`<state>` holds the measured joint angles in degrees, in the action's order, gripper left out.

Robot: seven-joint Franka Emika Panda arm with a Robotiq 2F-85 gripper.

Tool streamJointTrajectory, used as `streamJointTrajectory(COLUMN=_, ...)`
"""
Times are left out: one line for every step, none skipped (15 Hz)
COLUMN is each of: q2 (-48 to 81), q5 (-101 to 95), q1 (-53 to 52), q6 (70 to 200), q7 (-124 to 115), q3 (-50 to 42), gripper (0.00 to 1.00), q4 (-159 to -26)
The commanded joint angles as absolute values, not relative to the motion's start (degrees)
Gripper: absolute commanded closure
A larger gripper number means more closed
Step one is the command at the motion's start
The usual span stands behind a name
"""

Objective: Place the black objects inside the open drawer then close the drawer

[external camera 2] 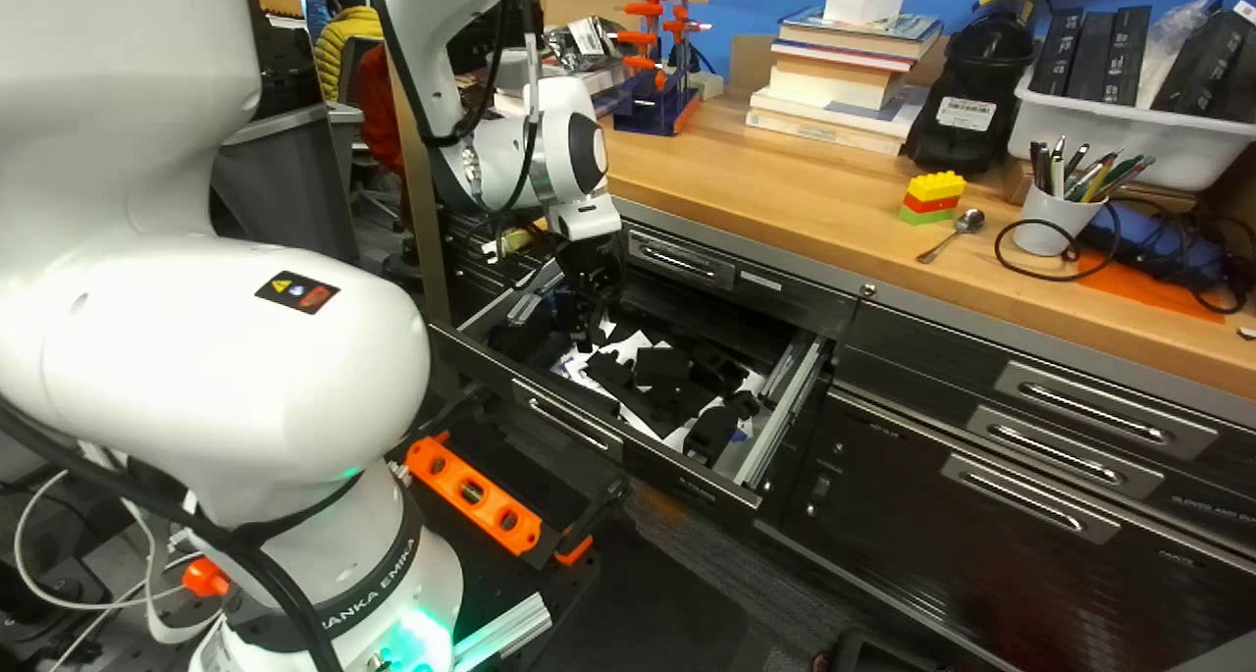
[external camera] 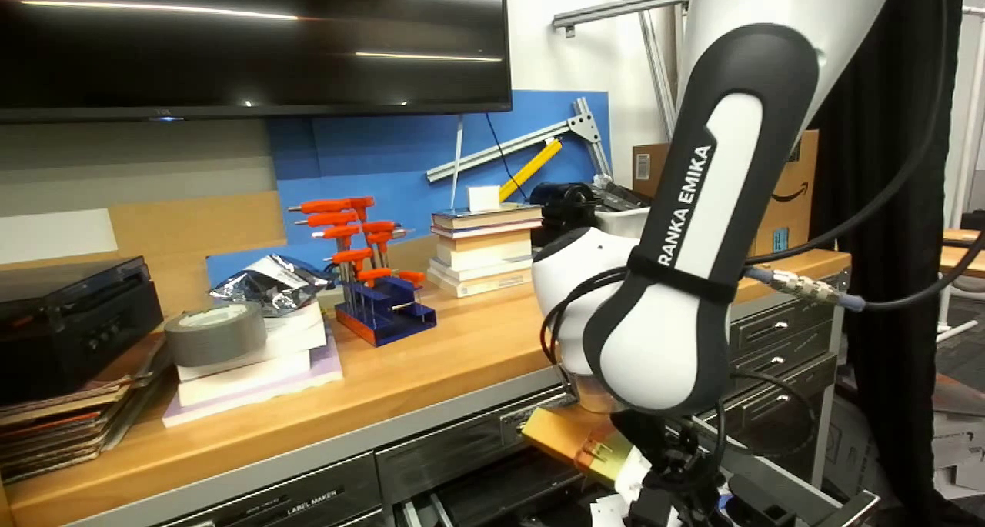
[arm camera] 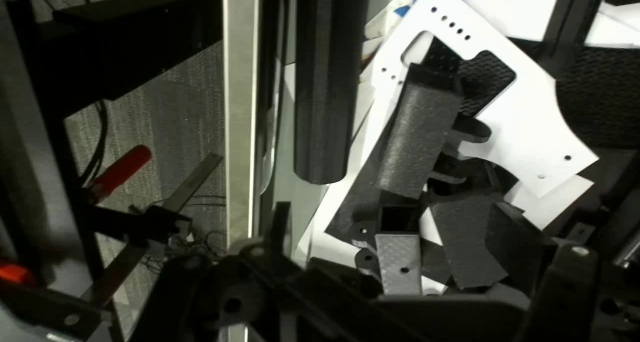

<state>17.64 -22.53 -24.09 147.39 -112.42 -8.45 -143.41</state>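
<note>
Note wooden workbench top (external camera 2: 726, 169) along the far side, bearing, from left to right, hex-key stand (external camera 2: 653, 113), stacked books (external camera 2: 834, 78), toy-brick block (external camera 2: 932, 199), spoon (external camera 2: 954, 234) and pen cup (external camera 2: 1055, 213), with white bin (external camera 2: 1128, 128) behind. See, in an exterior view, wall screen (external camera: 246, 58) above blue panel (external camera: 369, 146), and black curtain (external camera: 893, 373) at far right; see also, in an exterior view, person in yellow jacket (external camera 2: 348, 49) at far left. Note orange level (external camera 2: 473, 495) on the near side. Find drawer (external camera 2: 648, 454) standing open beneath the bench edge, with black objects (external camera 2: 663, 368) inside, heaped among white flat pieces (arm camera: 530, 117). Observe claw (external camera 2: 589, 327) pointing down over the left part of the drawer, with jaws spread wide apart. Cannot tell, in the dark lower part of the wrist view, whether in contact with any piece between the fingers (arm camera: 570, 282). Locate black objects below the claw and to its right, from just beside it to near the right-hand rail (external camera 2: 785, 417).
</note>
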Motion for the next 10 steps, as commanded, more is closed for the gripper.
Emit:
streamJointTrajectory(q2=12.7, q5=-21.3, q1=-20.3, q6=141.5, q7=-110.6, q3=-4.4, gripper=0.0, q4=-146.2)
streamJointTrajectory(q2=12.2, q5=-20.6, q1=-19.1, q6=140.6, q7=-109.8, q3=-3.4, gripper=0.0, q4=-146.7)
streamJointTrajectory(q2=12.1, q5=-20.1, q1=-18.2, q6=140.1, q7=-109.5, q3=-2.6, gripper=0.0, q4=-147.2)
streamJointTrajectory(q2=12.2, q5=-19.4, q1=-17.3, q6=139.7, q7=-108.6, q3=-1.8, gripper=0.0, q4=-147.5)
streamJointTrajectory(q2=12.3, q5=-18.7, q1=-16.4, q6=139.8, q7=-107.8, q3=-1.2, gripper=0.0, q4=-147.9)
streamJointTrajectory(q2=12.9, q5=-18.0, q1=-15.5, q6=140.2, q7=-106.9, q3=-0.8, gripper=0.0, q4=-148.3)
streamJointTrajectory(q2=13.2, q5=-17.2, q1=-14.8, q6=140.6, q7=-106.1, q3=-0.5, gripper=0.0, q4=-148.7)
streamJointTrajectory(q2=13.7, q5=-16.2, q1=-14.0, q6=141.3, q7=-104.9, q3=-0.2, gripper=0.0, q4=-149.1)
streamJointTrajectory(q2=14.3, q5=-15.4, q1=-13.3, q6=141.9, q7=-103.8, q3=0.0, gripper=0.0, q4=-149.4)
streamJointTrajectory(q2=15.0, q5=-14.3, q1=-12.6, q6=142.8, q7=-102.5, q3=0.1, gripper=0.0, q4=-149.8)
